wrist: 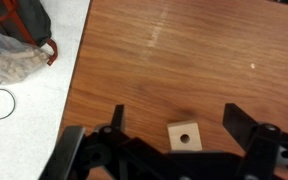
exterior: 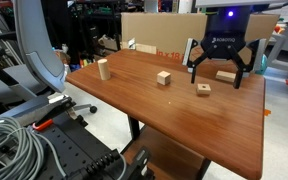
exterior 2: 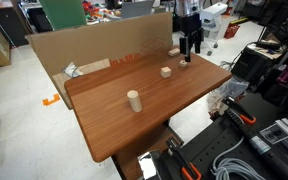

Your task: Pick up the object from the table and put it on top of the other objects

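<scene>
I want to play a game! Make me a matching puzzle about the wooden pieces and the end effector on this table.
1 wooden cylinder
2 plain cube
3 spotted block
4 end effector

A open, above the table
B flat, nearest the end effector
C stands upright, farthest from the end effector
D sits between the cylinder and the spotted block

Pairs: 1-C, 2-D, 3-B, 4-A

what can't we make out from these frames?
- Spotted block: tiny in an exterior view, crowded by the gripper; its spot is unreadable there.
- Flat bar: partly hidden behind the open gripper in an exterior view.
- Cube and cylinder: beyond the wrist view's edges.
- Gap between gripper and table: no view settles it.
</scene>
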You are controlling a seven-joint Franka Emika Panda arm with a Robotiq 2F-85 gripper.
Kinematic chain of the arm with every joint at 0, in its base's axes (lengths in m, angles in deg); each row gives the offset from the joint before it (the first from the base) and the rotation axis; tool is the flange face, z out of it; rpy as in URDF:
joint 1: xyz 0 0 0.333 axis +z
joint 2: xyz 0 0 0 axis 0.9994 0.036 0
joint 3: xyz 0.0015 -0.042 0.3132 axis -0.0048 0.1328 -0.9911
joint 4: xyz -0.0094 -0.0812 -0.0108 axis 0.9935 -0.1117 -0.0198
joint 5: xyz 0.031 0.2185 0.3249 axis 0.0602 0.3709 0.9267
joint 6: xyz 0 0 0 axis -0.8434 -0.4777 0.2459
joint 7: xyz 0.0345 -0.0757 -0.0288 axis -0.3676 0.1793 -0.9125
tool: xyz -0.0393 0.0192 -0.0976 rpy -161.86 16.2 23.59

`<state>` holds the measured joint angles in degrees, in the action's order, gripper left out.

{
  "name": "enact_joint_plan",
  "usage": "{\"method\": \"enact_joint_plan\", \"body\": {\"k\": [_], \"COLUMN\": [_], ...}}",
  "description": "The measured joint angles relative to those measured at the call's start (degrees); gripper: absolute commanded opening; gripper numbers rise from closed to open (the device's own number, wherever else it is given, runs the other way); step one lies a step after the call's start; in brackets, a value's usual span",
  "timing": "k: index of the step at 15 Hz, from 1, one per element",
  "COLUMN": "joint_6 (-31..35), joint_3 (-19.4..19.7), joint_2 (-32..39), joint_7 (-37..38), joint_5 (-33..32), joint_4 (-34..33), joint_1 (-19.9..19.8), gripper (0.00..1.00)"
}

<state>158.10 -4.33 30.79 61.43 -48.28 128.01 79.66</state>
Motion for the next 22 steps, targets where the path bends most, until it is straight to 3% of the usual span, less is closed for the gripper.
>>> {"method": "enact_joint_plan", "body": {"k": [7, 8, 10, 17, 22], "joint_6": [0.51, 0.8, 1.38, 0.6, -0.14], "joint_3": [-0.82, -0.83, -0.83, -0.83, -0.85], "joint_2": [3.11, 3.65, 4.89, 6.69, 6.32], "joint_7": [0.22, 0.23, 0.3, 0.64, 0.64], "joint_5": [-1.58, -1.73, -2.12, -2.98, -2.73], "joint_4": [-2.79, -3.25, -4.29, -6.9, -6.89], "joint_1": [0.91, 1.12, 1.48, 1.93, 1.72], "gripper": [1.0, 0.75, 0.66, 0.12, 0.09]}}
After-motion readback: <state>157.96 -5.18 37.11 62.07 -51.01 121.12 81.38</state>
